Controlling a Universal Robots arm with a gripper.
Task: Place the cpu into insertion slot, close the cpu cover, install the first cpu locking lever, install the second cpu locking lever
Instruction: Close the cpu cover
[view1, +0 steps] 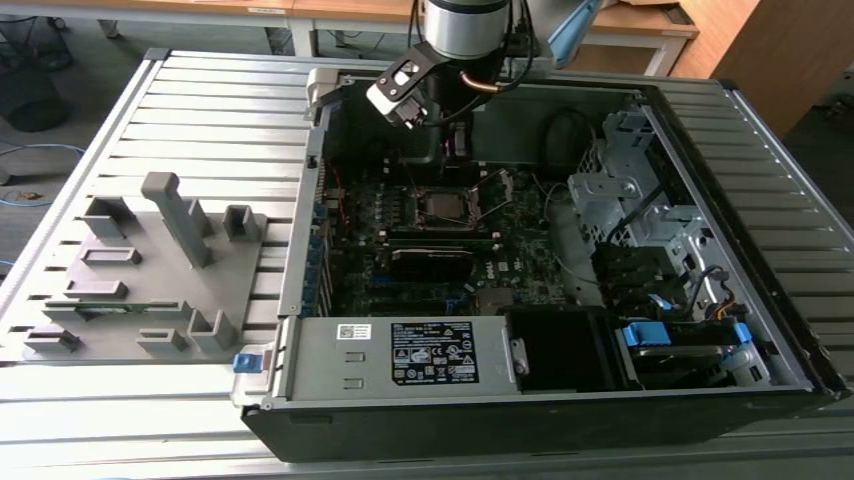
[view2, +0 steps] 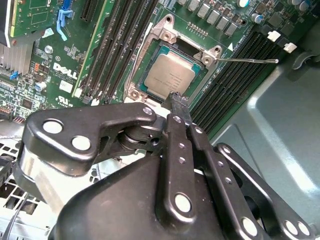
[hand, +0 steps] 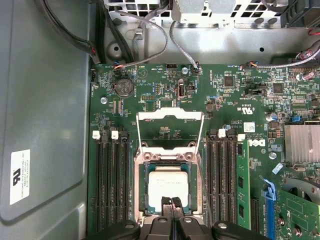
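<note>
Since the cpu (hand: 168, 186) is already seated in the insertion slot (hand: 143, 192) between the memory banks (hand: 110, 185) of the motherboard (hand: 150, 85) while the cpu cover (hand: 170, 115) stands flipped open, the gripper (hand: 172, 201), pinched together and empty at the chip's edge, is best held clear of the chip's top.

The flat square silver-grey cpu (hand: 168, 184) lies in the dark metal-rimmed insertion slot (hand: 144, 186) — the thin silver cpu cover (hand: 170, 114) stands open (green circuit board (hand: 150, 90) shows through its cut-out). The black gripper (hand: 171, 202), fingers pressed together, is at the cpu's edge.

Black riveted pincer (view2: 178, 104), silver-grey arm (view1: 467, 25)
</note>
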